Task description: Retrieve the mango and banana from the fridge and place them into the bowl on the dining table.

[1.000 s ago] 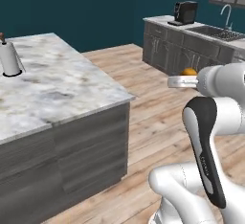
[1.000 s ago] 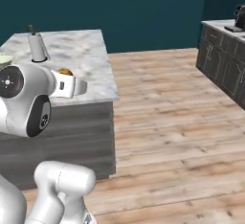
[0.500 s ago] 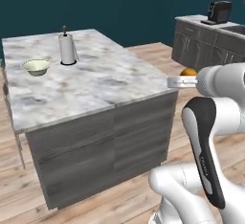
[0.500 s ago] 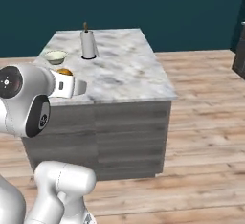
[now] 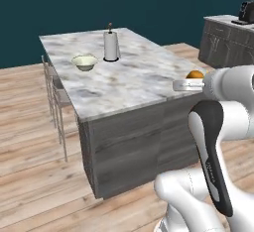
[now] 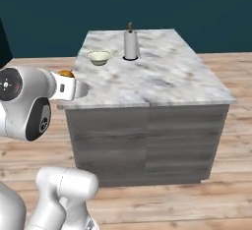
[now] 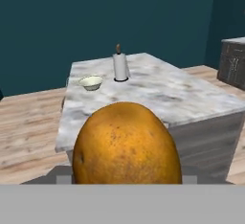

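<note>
Hand view has the mango (image 7: pixel 127 144) right up front, pinched in the gripper's (image 5: pixel 194 80) part-open jaws. Past it sits the dining table (image 5: pixel 134 80), with the bowl (image 5: pixel 85 62) far off by the paper towel roll (image 5: pixel 111 45); a long reach could clip that roll, I'd guess.

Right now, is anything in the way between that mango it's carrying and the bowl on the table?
Nothing visible blocks it. The mango sits in the hand, and bare marble lies before the bowl. The paper towel roll stands beside the bowl, apart from it.
</note>
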